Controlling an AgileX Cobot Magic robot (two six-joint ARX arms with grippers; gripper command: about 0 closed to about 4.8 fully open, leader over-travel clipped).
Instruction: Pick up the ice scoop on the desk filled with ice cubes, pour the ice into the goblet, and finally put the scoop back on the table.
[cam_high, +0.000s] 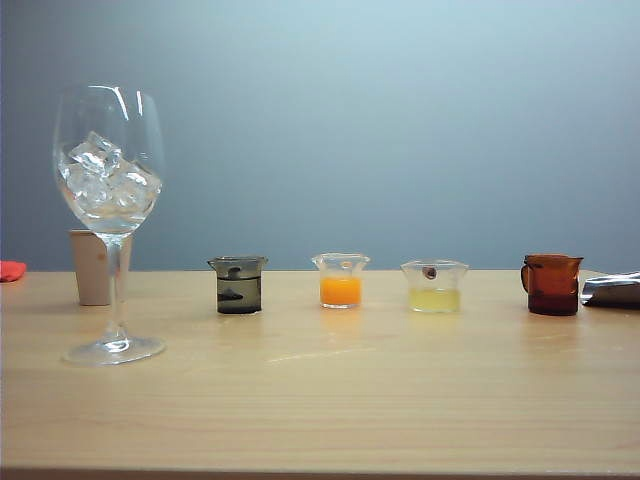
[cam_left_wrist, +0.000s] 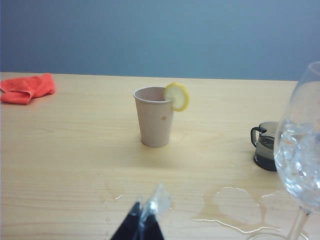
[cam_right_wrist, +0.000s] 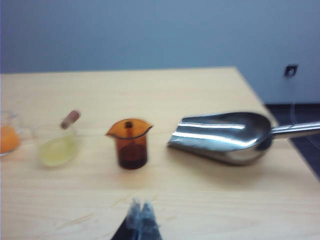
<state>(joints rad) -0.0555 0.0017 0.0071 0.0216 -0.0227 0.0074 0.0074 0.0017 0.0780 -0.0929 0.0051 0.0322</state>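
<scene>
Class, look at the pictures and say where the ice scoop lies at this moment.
The ice scoop lies empty on the desk at the exterior view's far right edge, just beyond the amber beaker, clear of both grippers.

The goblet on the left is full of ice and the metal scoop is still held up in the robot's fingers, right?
Not quite. The goblet does hold the ice cubes, but the ice scoop lies empty on the desk. The right wrist view shows the right gripper shut, apart from it.

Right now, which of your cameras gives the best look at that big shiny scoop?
The right wrist view: the ice scoop lies on the desk beside the amber beaker, bowl empty, beyond the shut right gripper. The exterior view catches only its end at the right edge. The left wrist view misses it.
</scene>
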